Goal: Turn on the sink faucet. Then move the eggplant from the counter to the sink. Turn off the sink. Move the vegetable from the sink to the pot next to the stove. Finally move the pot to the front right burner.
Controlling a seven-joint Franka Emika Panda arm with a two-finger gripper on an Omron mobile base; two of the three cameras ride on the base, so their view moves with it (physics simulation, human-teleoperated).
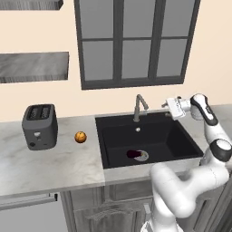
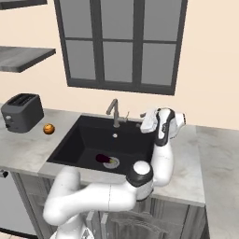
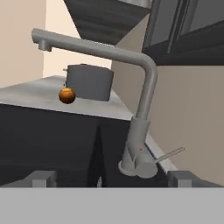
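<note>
Beside the sink faucet (image 1: 140, 107), at the far right corner of the sink (image 1: 176, 145), the pincer (image 1: 168, 108) hung with jaws spread wide and nothing between them, aimed at the side handle, probably to shut the water off. 1 eggplant (image 1: 132, 154) lay on the basin floor touching the drain. On the bench (image 1: 54, 163) to the left stood 1 toaster (image 1: 40, 126) and 1 orange fruit (image 1: 80, 137).

The eggplant (image 1: 133, 154) half covers the sink's drain (image 1: 142, 156); the table (image 1: 50, 165) runs off the left edge.
</note>
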